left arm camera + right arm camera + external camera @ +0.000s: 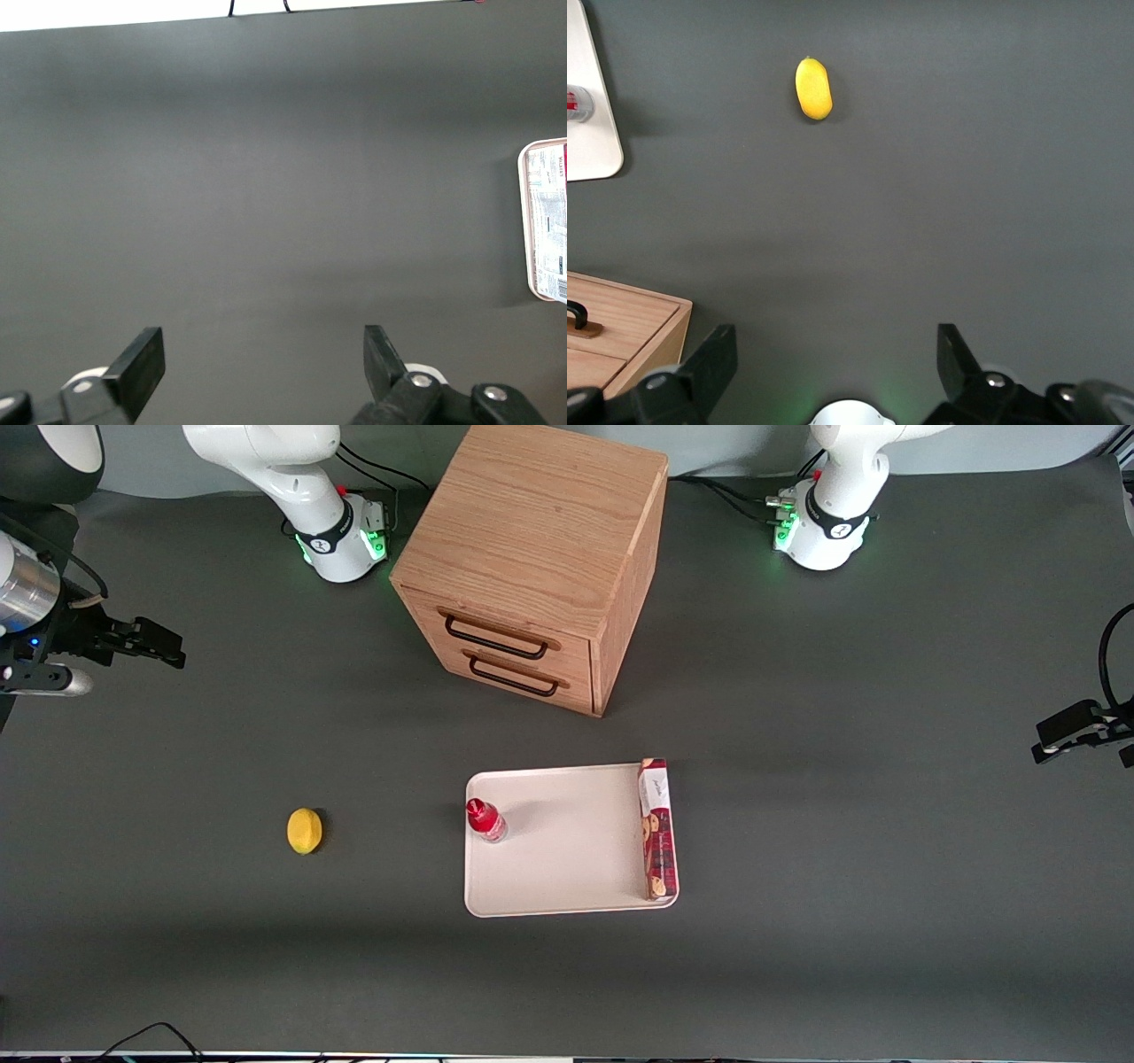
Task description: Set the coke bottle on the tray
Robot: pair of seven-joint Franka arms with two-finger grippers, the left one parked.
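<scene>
Small red coke bottle [485,819], red cap; cream-white flat tray [567,850]; yellow lemon [304,831]; dark red cookie box [656,828]; black gripper [168,651], at the working arm's end of the table.

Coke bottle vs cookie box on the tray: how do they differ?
The coke bottle stands upright; the cookie box lies flat. The bottle is small and round, the box long and narrow. The bottle sits at the tray's edge toward the working arm, the box along the edge toward the parked arm. Both are red and on the tray. The gripper is open, far off.
</scene>
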